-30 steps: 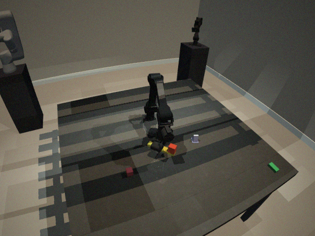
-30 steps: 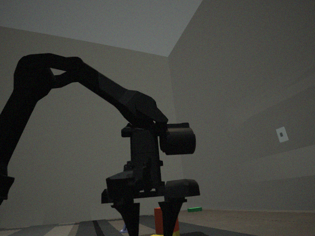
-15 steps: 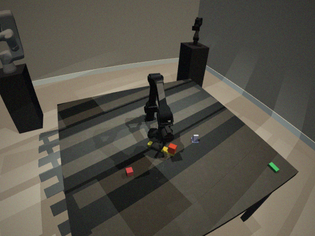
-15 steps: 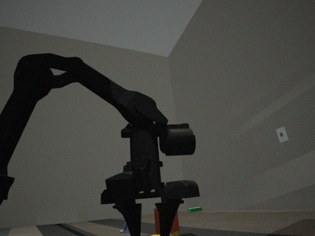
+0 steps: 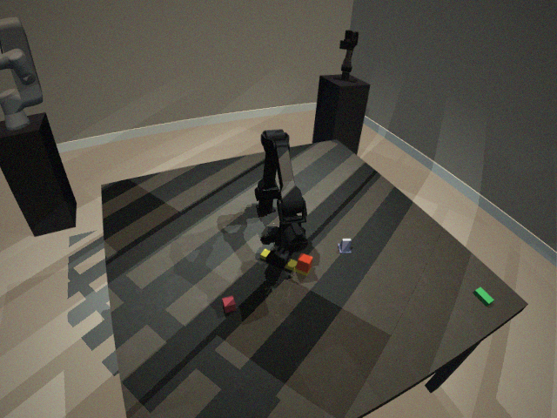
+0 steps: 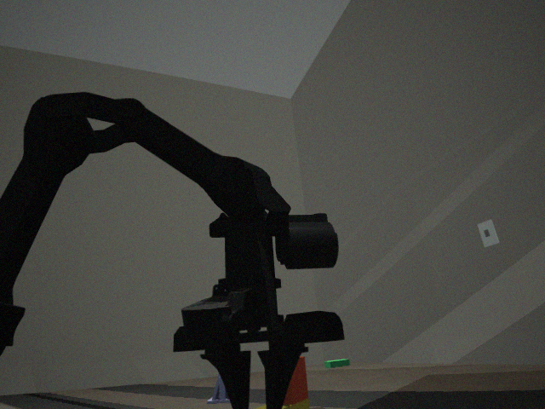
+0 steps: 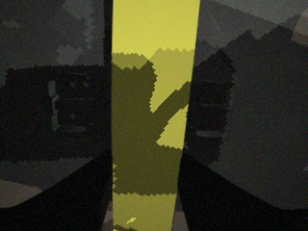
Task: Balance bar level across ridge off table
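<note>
The yellow bar (image 5: 291, 264) (image 6: 300, 404) (image 7: 154, 29) appears to lie on the table. An orange-red block (image 5: 304, 262) (image 6: 299, 383) sits on one end of it. My gripper (image 5: 277, 259) (image 6: 257, 401) (image 7: 145, 159) points down and is shut on the bar between its two ends, with a finger on each long side. It hides part of the bar in the top view. The small blue-grey ridge (image 5: 345, 246) (image 6: 220, 390) stands on the table beyond the block end, apart from the bar. The underside of the bar is hidden.
A red cube (image 5: 229, 304) lies on the table (image 5: 432, 314) to the lower left in the top view. A green block (image 5: 484, 295) (image 6: 336, 363) lies near the table's right corner. Two other arms stand on pedestals beyond the table.
</note>
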`<action>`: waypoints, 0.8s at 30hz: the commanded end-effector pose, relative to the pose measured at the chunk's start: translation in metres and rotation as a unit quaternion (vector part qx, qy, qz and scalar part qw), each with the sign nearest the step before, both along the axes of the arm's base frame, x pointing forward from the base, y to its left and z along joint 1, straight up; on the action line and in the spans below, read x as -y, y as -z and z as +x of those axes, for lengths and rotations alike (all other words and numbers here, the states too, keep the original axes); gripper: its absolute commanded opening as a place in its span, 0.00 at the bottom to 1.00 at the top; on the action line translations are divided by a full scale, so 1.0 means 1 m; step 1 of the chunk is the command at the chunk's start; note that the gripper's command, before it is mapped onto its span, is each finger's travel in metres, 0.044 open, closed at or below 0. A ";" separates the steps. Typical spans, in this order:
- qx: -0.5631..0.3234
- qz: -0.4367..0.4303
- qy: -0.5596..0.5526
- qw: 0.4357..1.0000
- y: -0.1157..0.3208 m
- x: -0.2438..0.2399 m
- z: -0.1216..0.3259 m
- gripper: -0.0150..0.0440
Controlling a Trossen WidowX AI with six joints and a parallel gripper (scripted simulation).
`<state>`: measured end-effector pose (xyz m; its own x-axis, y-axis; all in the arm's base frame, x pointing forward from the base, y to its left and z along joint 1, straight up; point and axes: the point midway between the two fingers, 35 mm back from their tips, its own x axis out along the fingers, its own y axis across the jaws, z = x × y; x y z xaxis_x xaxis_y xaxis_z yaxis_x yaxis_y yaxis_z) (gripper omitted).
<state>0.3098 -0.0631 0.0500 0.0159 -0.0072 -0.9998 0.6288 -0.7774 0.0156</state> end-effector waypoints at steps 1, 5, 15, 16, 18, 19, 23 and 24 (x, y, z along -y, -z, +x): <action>0.004 -0.001 0.000 1.000 -0.009 0.001 0.003 0.25; 0.004 0.000 0.001 1.000 -0.019 0.001 0.004 0.25; 0.004 0.000 0.001 1.000 -0.045 0.001 0.005 0.25; 0.005 0.000 0.001 1.000 -0.047 0.001 0.005 0.25; 0.005 0.000 0.002 1.000 -0.052 0.001 0.005 0.25; 0.005 0.000 0.002 1.000 -0.055 0.001 0.004 0.25; 0.005 0.001 0.002 1.000 -0.065 0.000 0.004 0.25; 0.005 0.001 0.002 1.000 -0.068 0.000 0.003 0.25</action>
<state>0.3123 -0.0637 0.1081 0.0157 -0.0072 -0.9999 0.6288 -0.7775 0.0155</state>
